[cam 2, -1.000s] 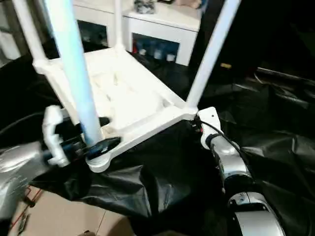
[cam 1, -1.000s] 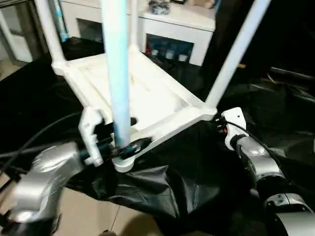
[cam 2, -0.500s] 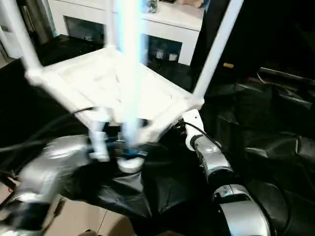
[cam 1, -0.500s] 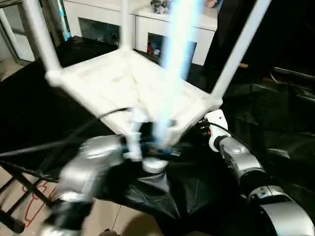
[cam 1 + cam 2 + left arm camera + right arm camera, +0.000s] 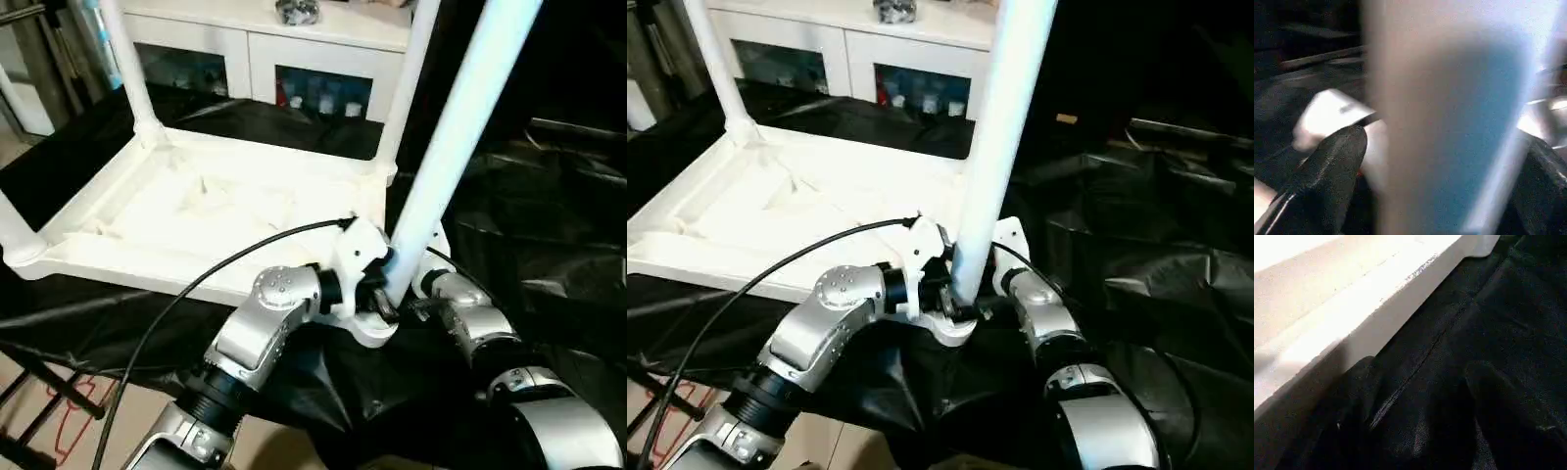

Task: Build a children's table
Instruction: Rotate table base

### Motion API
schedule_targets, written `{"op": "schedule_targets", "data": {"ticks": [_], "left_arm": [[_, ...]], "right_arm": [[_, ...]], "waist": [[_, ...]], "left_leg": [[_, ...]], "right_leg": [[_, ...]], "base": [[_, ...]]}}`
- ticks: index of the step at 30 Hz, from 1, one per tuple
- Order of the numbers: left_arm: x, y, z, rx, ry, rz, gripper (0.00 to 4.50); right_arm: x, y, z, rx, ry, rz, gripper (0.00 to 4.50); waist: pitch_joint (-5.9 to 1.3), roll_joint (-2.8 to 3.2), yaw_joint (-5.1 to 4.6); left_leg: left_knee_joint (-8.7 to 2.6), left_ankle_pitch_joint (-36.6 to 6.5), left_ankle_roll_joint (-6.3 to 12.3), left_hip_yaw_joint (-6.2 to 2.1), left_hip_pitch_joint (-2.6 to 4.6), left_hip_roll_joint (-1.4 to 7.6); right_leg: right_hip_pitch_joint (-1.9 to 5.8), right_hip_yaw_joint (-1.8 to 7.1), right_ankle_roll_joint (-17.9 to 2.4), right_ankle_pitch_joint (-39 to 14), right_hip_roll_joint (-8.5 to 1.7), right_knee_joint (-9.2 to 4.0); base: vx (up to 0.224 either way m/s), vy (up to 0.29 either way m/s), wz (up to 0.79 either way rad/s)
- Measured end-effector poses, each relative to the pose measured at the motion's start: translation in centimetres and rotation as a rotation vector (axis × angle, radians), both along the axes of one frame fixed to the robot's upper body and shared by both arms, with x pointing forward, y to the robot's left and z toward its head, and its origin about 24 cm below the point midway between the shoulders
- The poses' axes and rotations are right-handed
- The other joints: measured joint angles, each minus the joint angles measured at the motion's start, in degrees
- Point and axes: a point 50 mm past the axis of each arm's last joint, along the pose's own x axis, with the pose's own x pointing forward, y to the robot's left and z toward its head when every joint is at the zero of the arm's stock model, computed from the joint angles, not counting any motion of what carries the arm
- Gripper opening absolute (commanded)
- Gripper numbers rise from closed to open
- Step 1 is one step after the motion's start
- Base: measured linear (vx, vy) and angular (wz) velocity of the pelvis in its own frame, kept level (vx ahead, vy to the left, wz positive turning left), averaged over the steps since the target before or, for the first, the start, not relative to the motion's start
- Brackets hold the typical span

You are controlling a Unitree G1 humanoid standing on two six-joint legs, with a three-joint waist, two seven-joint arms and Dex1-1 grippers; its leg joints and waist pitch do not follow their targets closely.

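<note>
4 legs are socketed; the tabletop (image 5: 186, 211) lies underside up on the black-draped desk (image 5: 549, 225). My left tool (image 5: 384, 284) is clamped around the near-right leg (image 5: 446, 166) just above its socket. Right tool (image 5: 423, 279) sits beside that corner, fingers: cannot tell. I'd push straight down the leg's axis, no tilting, until seated.

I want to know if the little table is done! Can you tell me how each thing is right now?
tabletop: upside down on the black sheet, ribbed underside up.
near leg: standing in its corner socket, tilted.
left gripper: shut on the near leg just above the socket.
three other legs: standing in their sockets.
right gripper: beside that same corner, grip hidden.
cabinet: glass doors closed.
</note>
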Motion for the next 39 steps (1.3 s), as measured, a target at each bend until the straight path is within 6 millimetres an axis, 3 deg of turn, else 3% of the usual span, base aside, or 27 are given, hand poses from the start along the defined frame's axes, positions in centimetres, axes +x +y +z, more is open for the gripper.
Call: {"op": "schedule_targets", "data": {"ticks": [5, 11, 18, 27, 32, 33, 39], "left_arm": [[0.4, 2.3, -0.8, 0.041, 0.025, -0.034, 4.48], [0.7, 6.6, -2.0, 0.131, 0.071, -0.163, 4.48], [2.8, 8.9, -1.7, 0.316, 0.011, -0.255, 3.81], [4.0, 8.6, -2.2, 0.408, 0.034, -0.374, 3.15], [3.9, 8.1, -3.3, 0.448, 0.056, -0.413, 2.79], [3.9, 8.0, -3.6, 0.459, 0.054, -0.409, 2.49], [4.4, 7.9, -3.7, 0.487, 0.061, -0.385, 2.17]], "right_arm": [[-0.1, -1.6, 0.7, 0.017, -0.008, 0.082, 3.17], [-1.4, -3.6, 2.3, 0.077, -0.025, 0.346, 3.17], [-3.8, -6.0, 4.6, 0.050, 0.016, 0.630, 3.17], [-5.9, -7.8, 6.2, 0.000, 0.106, 0.755, 3.17], [-6.7, -7.4, 6.7, 0.012, 0.125, 0.798, 3.17], [-6.8, -7.3, 6.7, 0.013, 0.128, 0.808, 3.17], [-7.1, -7.2, 6.8, 0.010, 0.136, 0.812, 3.17]], "waist": [[0.04, -0.10, 0.33], [0.08, -0.12, 0.49], [0.12, -0.01, 1.99], [0.13, 0.07, 2.59], [0.11, 0.40, 2.73], [0.10, 0.42, 2.80], [-0.05, 0.77, 3.25]], "left_leg": [[0.04, 0.0, 0.01, 0.00, -0.02, 0.00], [0.05, 0.0, 0.03, 0.00, -0.03, -0.01], [0.08, 0.0, 0.04, 0.00, 0.04, 0.00], [0.16, 0.0, 0.04, 0.00, 0.03, 0.01], [0.18, 0.0, 0.06, -0.01, 0.02, 0.02], [0.18, 0.0, 0.06, -0.01, 0.03, 0.02], [0.21, 0.0, 0.06, -0.05, 0.10, 0.02]], "right_leg": [[0.00, 0.01, 0.0, 0.0, -0.02, 0.00], [0.00, 0.01, 0.0, 0.0, -0.02, -0.02], [0.10, 0.00, 0.0, 0.0, -0.02, -0.04], [0.10, -0.01, -0.1, 0.1, -0.03, -0.02], [0.13, -0.02, -0.1, 0.1, -0.04, -0.05], [0.14, -0.03, -0.1, 0.1, -0.04, -0.05], [0.23, -0.06, -0.1, 0.1, -0.05, -0.05]], "base": [[0.000, 0.000, 0.00], [0.000, 0.000, 0.00], [0.000, 0.000, 0.00], [0.000, 0.000, 0.00], [0.000, 0.000, 0.00], [0.000, 0.000, 0.00], [0.000, 0.000, 0.00]]}}
